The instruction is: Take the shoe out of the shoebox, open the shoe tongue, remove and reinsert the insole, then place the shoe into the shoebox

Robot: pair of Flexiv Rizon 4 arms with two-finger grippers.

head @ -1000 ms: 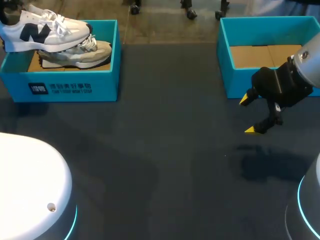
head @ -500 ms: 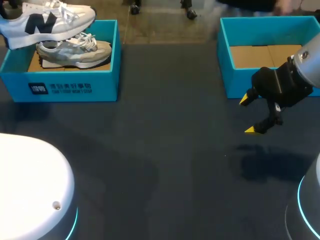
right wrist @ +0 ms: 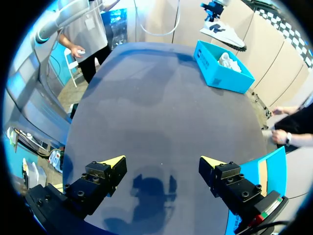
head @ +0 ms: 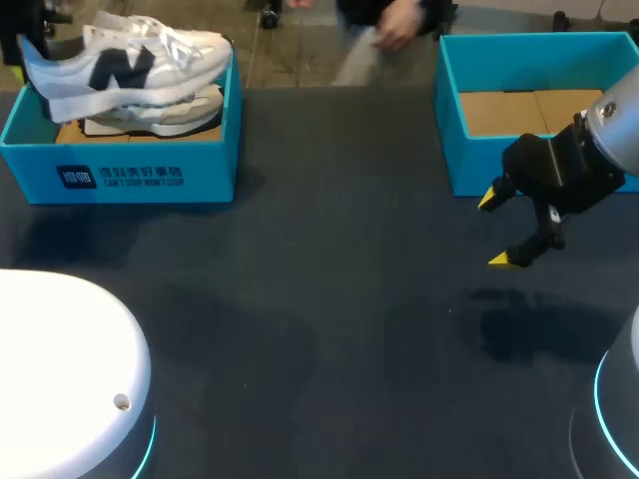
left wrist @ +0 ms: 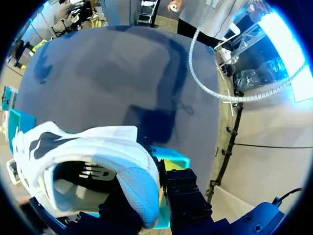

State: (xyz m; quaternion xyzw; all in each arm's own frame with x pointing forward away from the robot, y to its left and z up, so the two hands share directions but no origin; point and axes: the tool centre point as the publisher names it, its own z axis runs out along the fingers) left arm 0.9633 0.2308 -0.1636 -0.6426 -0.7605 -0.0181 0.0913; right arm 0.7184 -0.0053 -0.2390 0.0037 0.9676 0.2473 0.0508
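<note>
The left shoebox (head: 120,175) holds a pale shoe (head: 190,112). Just above it hangs the white shoe (head: 130,65), its heel clamped in the left hand (left wrist: 159,196). The right shoebox (head: 444,120) shows a cardboard floor, and in front of it the right hand (head: 496,230) hovers over the counter (head: 329,299), fingers apart.

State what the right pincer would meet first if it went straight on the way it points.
Probably the bare table top: the open right pincer tilts down at it, nothing between. Depth is hard to judge.
</note>
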